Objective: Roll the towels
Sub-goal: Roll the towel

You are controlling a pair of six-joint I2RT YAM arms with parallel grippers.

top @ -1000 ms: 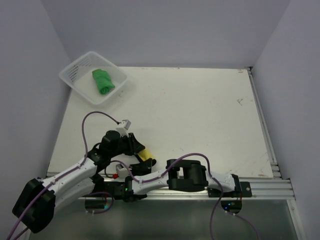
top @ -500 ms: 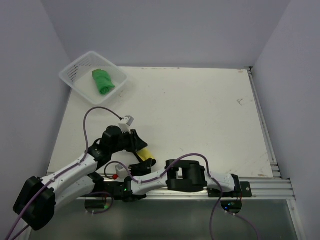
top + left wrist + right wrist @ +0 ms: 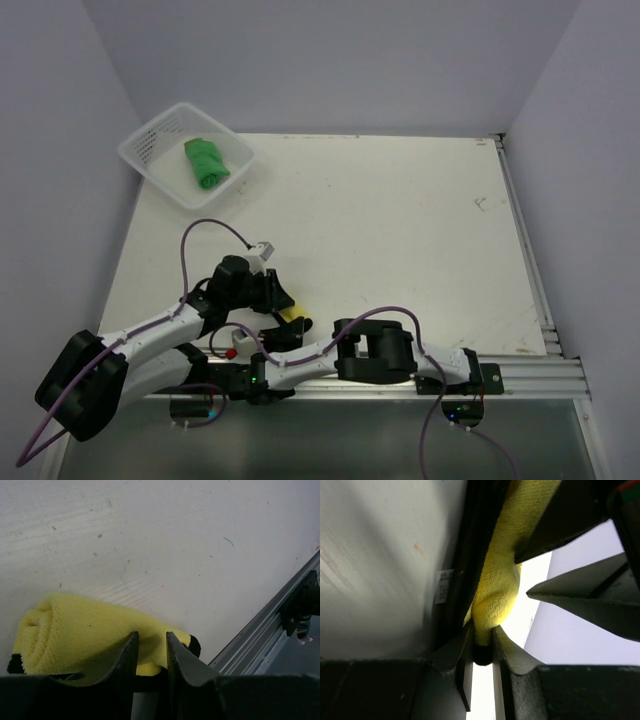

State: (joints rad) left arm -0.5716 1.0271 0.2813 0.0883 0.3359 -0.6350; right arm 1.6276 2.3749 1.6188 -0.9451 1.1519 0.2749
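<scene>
The yellow towel [image 3: 291, 312] is a rolled bundle with a black edge, lying near the table's front edge. My left gripper [image 3: 283, 303] reaches it from the left and is part open over it. In the left wrist view the two fingers stand apart over the yellow towel [image 3: 75, 625] near its black-edged right end, at the left gripper [image 3: 151, 636]. My right gripper [image 3: 296, 326] comes from the near side and is shut on the same towel. In the right wrist view the yellow towel [image 3: 505, 570] runs down into the right gripper [image 3: 481, 630]. The green towel [image 3: 206, 162] lies rolled in the basket.
The white mesh basket [image 3: 160, 135] stands at the table's far left corner. An aluminium rail [image 3: 520, 375] runs along the front edge just below the grippers, and shows as the rail [image 3: 270, 625] in the left wrist view. Grey walls close in on the left, back and right.
The left arm's wrist has shifted a little right and toward the front edge, and its cable loop has moved with it. The right gripper's grip on the yellow towel is unchanged.
</scene>
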